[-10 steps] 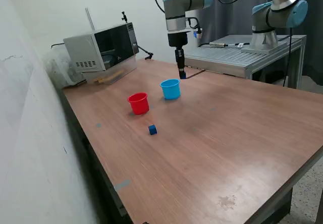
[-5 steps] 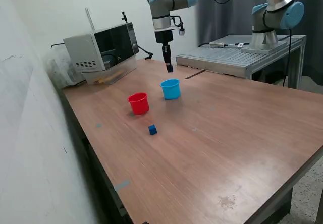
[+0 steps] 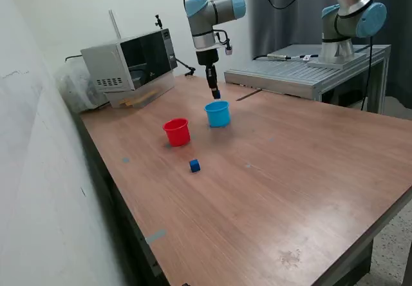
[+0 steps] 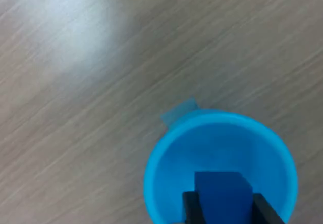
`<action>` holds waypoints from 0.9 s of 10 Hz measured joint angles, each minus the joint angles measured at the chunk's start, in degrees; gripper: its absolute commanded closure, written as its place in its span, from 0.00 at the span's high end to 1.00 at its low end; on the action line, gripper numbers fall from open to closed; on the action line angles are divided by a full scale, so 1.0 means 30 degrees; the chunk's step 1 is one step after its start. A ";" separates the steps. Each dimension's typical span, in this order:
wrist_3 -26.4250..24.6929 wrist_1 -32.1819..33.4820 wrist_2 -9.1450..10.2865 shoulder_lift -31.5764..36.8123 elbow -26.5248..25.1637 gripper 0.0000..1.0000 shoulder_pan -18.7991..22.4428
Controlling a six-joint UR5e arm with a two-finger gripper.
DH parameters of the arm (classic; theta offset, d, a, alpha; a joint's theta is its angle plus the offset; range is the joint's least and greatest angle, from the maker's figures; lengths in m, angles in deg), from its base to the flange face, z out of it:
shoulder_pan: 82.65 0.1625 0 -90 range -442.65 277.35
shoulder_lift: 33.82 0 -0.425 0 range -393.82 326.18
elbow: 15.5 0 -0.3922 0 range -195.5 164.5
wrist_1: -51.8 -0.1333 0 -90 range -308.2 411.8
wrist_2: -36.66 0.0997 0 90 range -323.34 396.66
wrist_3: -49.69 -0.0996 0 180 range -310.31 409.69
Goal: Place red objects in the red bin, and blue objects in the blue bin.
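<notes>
Exterior view: two bins [image 3: 217, 113], one tabletop blue cube [image 3: 194, 165].

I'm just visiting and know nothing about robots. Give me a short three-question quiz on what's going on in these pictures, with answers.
1. True or false: the gripper is empty.
2. Which cup does the gripper hang over? A) the red cup B) the light blue cup C) neither
3. Fill in: one loose blue cube lies on the table, on the near side of the ____ cup in the exterior view.

Key
1. False. In the wrist view a dark blue cube sits between the fingers.
2. B. The light blue cup opens right under the held cube.
3. Red. The loose blue cube lies on the table, apart from the red cup.
</notes>
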 measured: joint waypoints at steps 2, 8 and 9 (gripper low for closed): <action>0.0009 0.0381 -0.0588 -0.0183 0.0034 1.00 0.0068; 0.1676 0.0768 -0.2174 0.0508 0.0194 1.00 0.1249; 0.2809 0.0763 -0.2194 0.0566 0.0508 1.00 0.2094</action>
